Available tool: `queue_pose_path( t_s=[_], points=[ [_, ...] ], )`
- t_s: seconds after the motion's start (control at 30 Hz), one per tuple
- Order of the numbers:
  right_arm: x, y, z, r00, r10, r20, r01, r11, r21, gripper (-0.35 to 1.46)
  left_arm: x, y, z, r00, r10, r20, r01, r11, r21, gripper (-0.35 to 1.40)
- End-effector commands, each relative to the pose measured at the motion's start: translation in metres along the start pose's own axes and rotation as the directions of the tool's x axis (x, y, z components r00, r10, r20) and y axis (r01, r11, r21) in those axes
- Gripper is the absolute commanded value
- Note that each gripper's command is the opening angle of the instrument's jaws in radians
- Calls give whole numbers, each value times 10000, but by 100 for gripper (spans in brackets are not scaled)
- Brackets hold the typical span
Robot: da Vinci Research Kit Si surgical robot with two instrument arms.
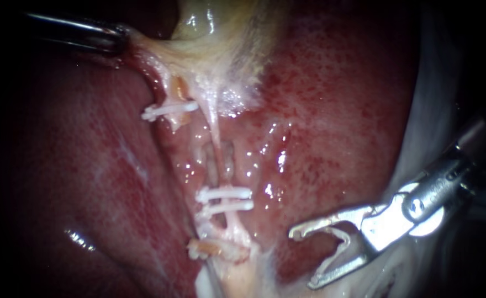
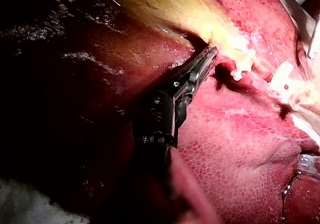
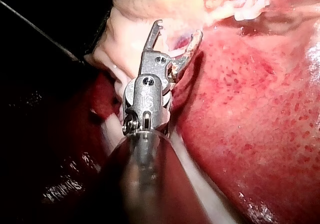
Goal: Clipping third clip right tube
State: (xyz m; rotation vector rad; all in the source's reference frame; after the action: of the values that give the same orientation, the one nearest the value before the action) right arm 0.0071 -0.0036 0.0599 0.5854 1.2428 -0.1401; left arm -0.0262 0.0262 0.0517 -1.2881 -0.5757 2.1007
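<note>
The left instrument (image 1: 122,37), slim dark metal, has its hand clamped on the pale yellowish gallbladder tissue (image 1: 210,60), I judge so that the thin pale right tube (image 1: 216,149) lies stretched and bare. The silver right instrument (image 1: 304,259) holds its hand wide apart, holding an open white clip, well beside that tube over the red liver (image 1: 331,110). There are two instruments and four white clips. A clip pair (image 1: 225,200) sits low on the right tube, and a single clip (image 1: 168,110) sits on the strand to its left.

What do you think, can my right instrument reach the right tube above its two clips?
Probably yes: the right instrument is open beside the right tube, only bare liver between them, and the left instrument grips tissue far off.
</note>
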Motion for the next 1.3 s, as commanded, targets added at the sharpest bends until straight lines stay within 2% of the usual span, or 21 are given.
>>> queue_pose_path(
  t_s=[0.03, 0.13, 0.23, 0.33, 0.43, 0.53, 0.63, 0.83, 0.87, 0.93, 1.0, 1.13, 1.3],
  points=[
    [4, 4, -2, 9986, 482, -202, -482, 9988, 15, 49, 0, 2, 1, 10000, -3, -20, 3, 10000, 44, -35],
    [21, 22, -4, 9864, 1534, -595, -1538, 9881, -22, 49, -1, 4, 3, 10000, 0, -23, 0, 10000, 70, -35],
    [41, 46, -5, 9564, 2772, -925, -2789, 9603, -64, 49, -1, 4, 3, 10000, -1, -24, 1, 10000, 77, -35],
    [48, 65, 1, 9308, 3387, -1372, -3467, 9372, -385, 50, -1, 5, 3, 10000, -3, -25, 4, 10000, 81, -35],
    [43, 85, 16, 9077, 3905, -1533, -4026, 9137, -562, 50, -1, 5, 4, 10000, -5, -31, 5, 9999, 120, -35],
    [34, 105, 32, 8917, 4236, -1593, -4387, 8956, -740, 50, -1, 6, 4, 10000, -3, -32, 3, 9999, 128, -35],
    [23, 118, 45, 8754, 4521, -1714, -4697, 8792, -799, 50, -1, 6, 4, 10000, -6, -32, 6, 9999, 135, -35],
    [3, 132, 64, 8453, 4926, -2067, -5161, 8530, -779, 50, 0, 7, 5, 10000, -10, -30, 11, 9999, 118, -35],
    [2, 134, 67, 8441, 4911, -2153, -5161, 8530, -776, 50, 0, 8, 5, 10000, -11, -30, 11, 9999, 119, -35],
    [3, 139, 72, 8309, 5027, -2384, -5317, 8437, -743, 50, 0, 8, 5, 10000, -11, -30, 11, 9999, 121, -35],
    [5, 142, 75, 8216, 5030, -2684, -5353, 8425, -599, 50, 0, 8, 5, 10000, -11, -30, 11, 9999, 121, -35],
    [14, 147, 85, 7657, 5355, -3563, -5705, 8212, 81, 50, 0, 8, 5, 10000, -11, -31, 11, 9999, 123, -35],
    [26, 146, 89, 7322, 5444, -4093, -5714, 8180, 660, 50, 0, 8, 5, 10000, -11, -31, 12, 9999, 125, -35]
  ],
)
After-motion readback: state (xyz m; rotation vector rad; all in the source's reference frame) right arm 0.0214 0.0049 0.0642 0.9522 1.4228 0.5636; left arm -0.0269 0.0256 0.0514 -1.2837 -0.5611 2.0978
